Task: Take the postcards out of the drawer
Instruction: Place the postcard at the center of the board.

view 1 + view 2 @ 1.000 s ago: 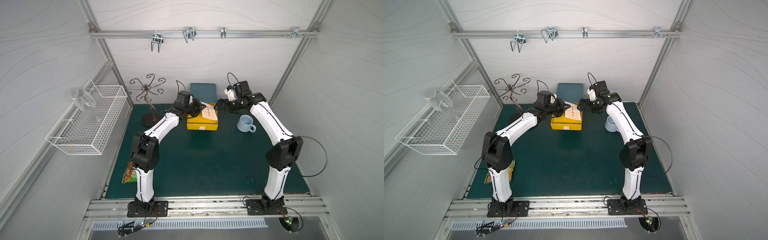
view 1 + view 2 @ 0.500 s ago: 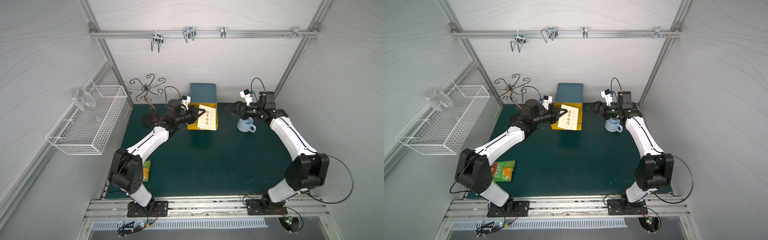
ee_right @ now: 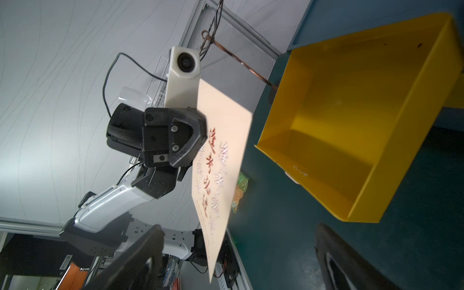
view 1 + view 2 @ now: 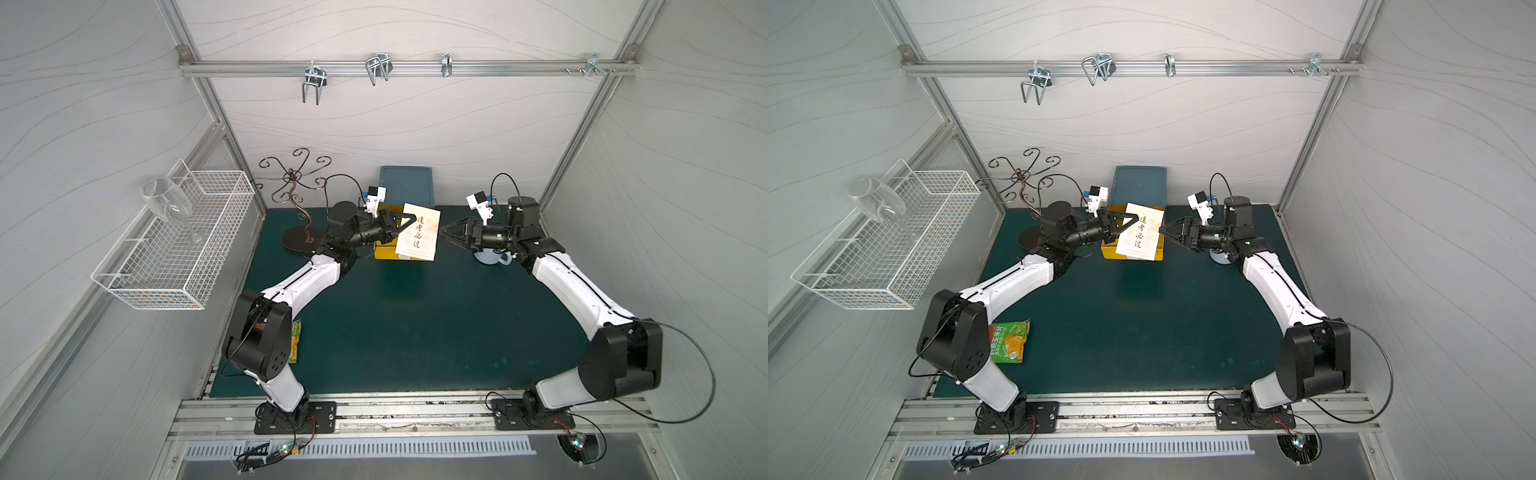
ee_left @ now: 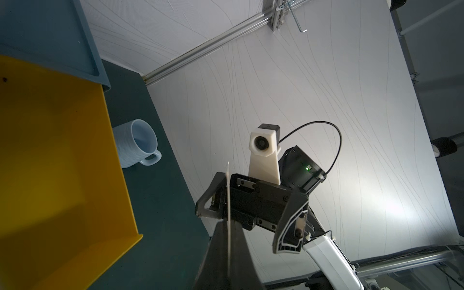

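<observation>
**Postcard held up over the drawer's front edge**

Bare desk (image 4: 415,332) spreads in front of the yellow drawer (image 4: 383,252). Over the drawer's front edge, the left pincer (image 4: 411,219) clamps one side edge of the postcard (image 4: 417,237). The right pincer (image 4: 448,232) gapes empty just beside the opposite edge.

A white wire basket (image 4: 158,274) is mounted on the left wall, and a clear wine glass (image 4: 164,201) is leaned inside it, bowl upward. A dark scrollwork metal stand (image 4: 296,187) is set at the back left corner of the dark green mat (image 4: 415,324). A pale blue ribbed mug (image 5: 135,144) is stood upright toward the back right of the mat. A green-and-orange snack packet (image 4: 1009,340) is laid flat near the front left edge. What appear to be four metal hooks (image 4: 314,85) are hung from the rail (image 4: 519,68) on the back wall.
</observation>
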Controlling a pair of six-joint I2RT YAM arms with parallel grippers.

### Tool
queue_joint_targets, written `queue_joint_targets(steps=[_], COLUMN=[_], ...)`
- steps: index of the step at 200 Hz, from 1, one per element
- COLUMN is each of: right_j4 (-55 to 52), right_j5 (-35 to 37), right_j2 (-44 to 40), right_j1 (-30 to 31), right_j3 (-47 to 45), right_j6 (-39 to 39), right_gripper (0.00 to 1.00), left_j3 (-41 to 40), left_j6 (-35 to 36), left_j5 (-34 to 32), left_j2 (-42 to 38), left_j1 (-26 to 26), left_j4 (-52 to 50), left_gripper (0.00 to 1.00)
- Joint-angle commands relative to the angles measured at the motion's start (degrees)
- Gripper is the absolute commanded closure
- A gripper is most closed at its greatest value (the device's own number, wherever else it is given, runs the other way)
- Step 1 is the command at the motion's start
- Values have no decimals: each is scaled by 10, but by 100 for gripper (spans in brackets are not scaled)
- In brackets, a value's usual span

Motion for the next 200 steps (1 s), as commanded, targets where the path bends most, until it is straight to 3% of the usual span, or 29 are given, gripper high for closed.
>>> queue_joint_targets(steps=[1,38,61,97,132,200], right_j4=[27,88,73,57,131,232], right_j5=[23,60,90,92,90,89], right_j2=[-47,-97,-127,-148,-167,-148], right_j1=[36,77,101,113,123,155], right_j3=[-41,-119,-138,-151,-197,-250], right_j6=[-11,47,28,33,78,129], right_gripper=[7,11,12,20,37,56], left_j3=[-50,-124,-127,-181,-227,-259], left_j6=[60,36,96,69,49,20], left_j5=[3,-24,-44,-64,-78,-77], left_j2=[-79,-149,-182,-212,-234,-254], left_j1=[-8,-31,-59,-83,-90,-90], left_j4=[6,47,-36,-13,0,39], left_gripper=[100,100,100,100,100,100])
